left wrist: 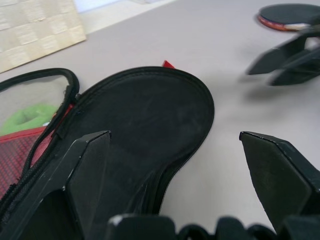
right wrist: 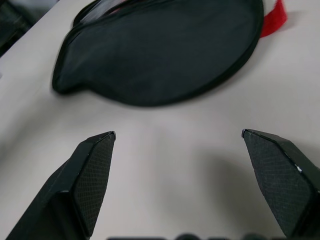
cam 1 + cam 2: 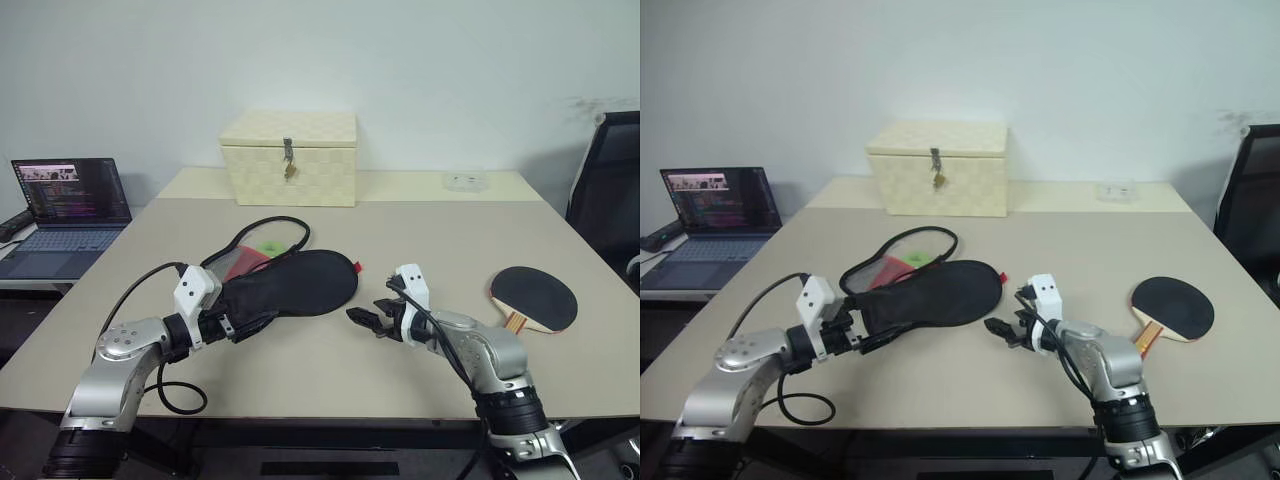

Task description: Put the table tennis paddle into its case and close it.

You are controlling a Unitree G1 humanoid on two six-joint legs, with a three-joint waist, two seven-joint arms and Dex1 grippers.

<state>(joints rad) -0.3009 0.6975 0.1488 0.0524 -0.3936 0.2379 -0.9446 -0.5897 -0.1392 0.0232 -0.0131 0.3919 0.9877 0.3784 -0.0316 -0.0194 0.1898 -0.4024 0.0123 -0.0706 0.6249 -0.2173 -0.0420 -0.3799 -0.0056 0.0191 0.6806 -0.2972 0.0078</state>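
A beige counter [image 3: 420, 230] is seen from above and behind two robot arms. The black and red case [image 3: 300, 282] lies near the middle of the counter, its rounded black part toward the right and its unzipped flap looped open toward the far side, with a green tag showing inside. The left claw [image 3: 262, 322] is spread wide and empty at the case's near edge, one finger over the black fabric in the left wrist view. The right claw [image 3: 362, 320] is also spread wide and empty, hovering just beside the round end of the case and pointed at it. The paddle [image 3: 534, 298] lies flat well to the right, apart from both claws, black face up and wooden handle toward the near edge. Judging by this, the step in hand appears to be readying or steadying the case, with the paddle not yet picked up; next, the paddle would need to be grasped by the handle and slid into the opening. A cream woven box [image 3: 290, 158] stands at the far side, a laptop [image 3: 68, 204] sits on a side desk to the left, a black chair [image 3: 606, 190] to the right, and a plain pale wall behind.
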